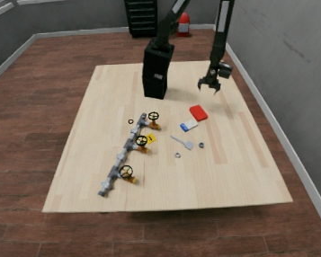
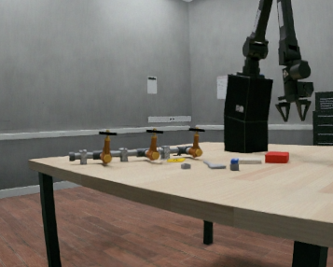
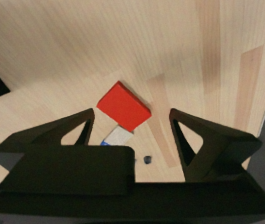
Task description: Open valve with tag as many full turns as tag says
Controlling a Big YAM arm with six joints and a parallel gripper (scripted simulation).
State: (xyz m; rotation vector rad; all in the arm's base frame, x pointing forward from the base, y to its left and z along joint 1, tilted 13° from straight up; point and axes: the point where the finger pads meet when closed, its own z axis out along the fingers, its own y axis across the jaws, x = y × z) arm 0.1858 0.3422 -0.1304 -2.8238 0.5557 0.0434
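A grey pipe lies on the table with three valves, each with a black handwheel on a brass body: a far valve, a middle valve and a near valve. A yellow tag lies beside the middle valve; its number is too small to read. The valves stand upright in the exterior view. My gripper is open and empty, high above the table's far right, well apart from the valves. It also shows in the exterior view and in the wrist view.
A red block, a white-and-blue piece, a grey flat tool, two small nuts and a black ring lie on the table. The black arm base stands at the far middle.
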